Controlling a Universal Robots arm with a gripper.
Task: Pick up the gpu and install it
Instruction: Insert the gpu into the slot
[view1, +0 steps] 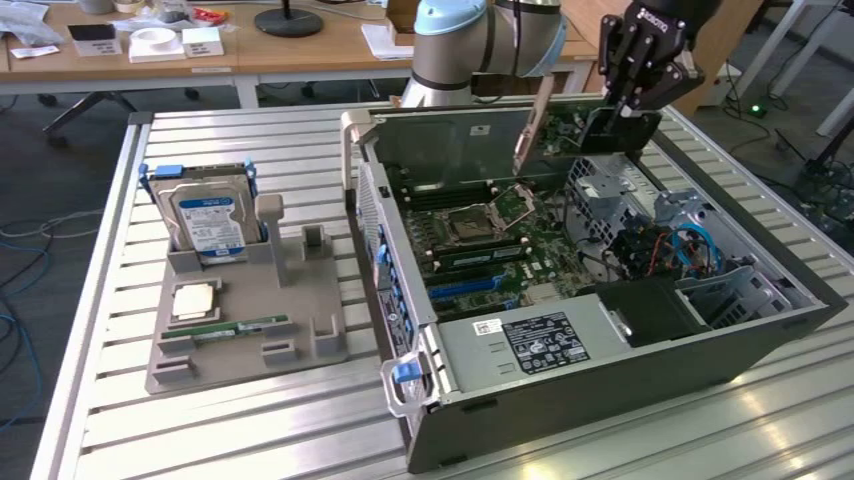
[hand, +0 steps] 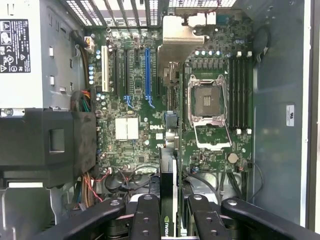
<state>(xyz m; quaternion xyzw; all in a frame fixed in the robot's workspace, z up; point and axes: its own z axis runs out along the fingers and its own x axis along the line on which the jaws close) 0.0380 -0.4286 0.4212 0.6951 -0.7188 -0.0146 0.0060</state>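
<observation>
We note slatted worktop (view1: 240, 430), desks (view1: 267, 50) behind; claw (view1: 625, 108) grasps the gpu (hand: 167, 197) edge-on above the open case (view1: 601, 400), near its rear wall, drive cage (view1: 607, 190) beside

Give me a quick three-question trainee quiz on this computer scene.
1. True or false: the gripper holds the gpu above the open computer case.
2. What stands upright in the grey holder? A hard drive; B fan; C keyboard.
3. Fill in: the long motherboard slot is coloured ___.
Key: 1 true; 2 A; 3 blue.
</observation>
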